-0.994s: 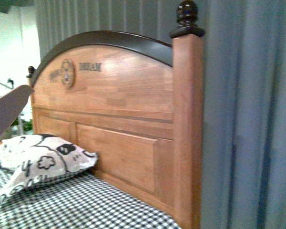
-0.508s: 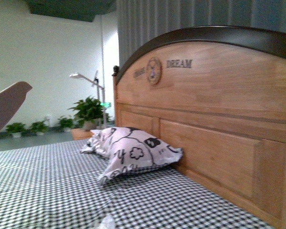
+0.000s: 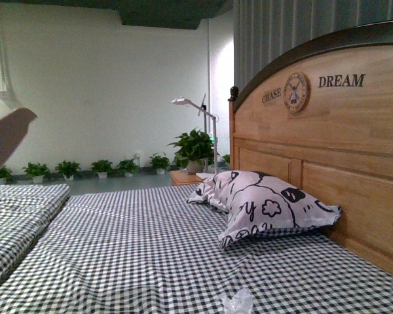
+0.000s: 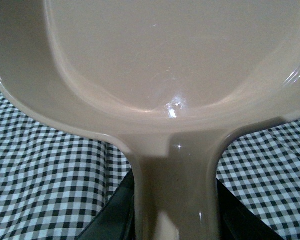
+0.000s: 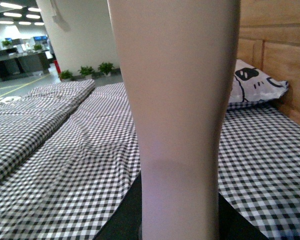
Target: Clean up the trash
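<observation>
A small crumpled white paper wad [image 3: 238, 301] lies on the checked bedsheet at the bottom edge of the front view. My left gripper [image 4: 176, 220] is shut on the handle of the pale pink dustpan [image 4: 160, 65], whose scoop fills the left wrist view above the sheet. A corner of the dustpan [image 3: 6, 140] shows at the left edge of the front view. My right gripper [image 5: 177, 220] is shut on the pale pink handle of the brush [image 5: 177, 100]. The brush's bristles are out of view.
A black-and-white patterned pillow [image 3: 265, 203] leans against the wooden headboard [image 3: 340, 131] on the right. A second checked bed [image 3: 16, 216] lies to the left. A floor lamp [image 3: 196, 111] and potted plants [image 3: 193, 147] stand by the far wall.
The front view has swung left, from the headboard post and curtain to the open bed and far wall. The paper wad has come into view at the bottom.
</observation>
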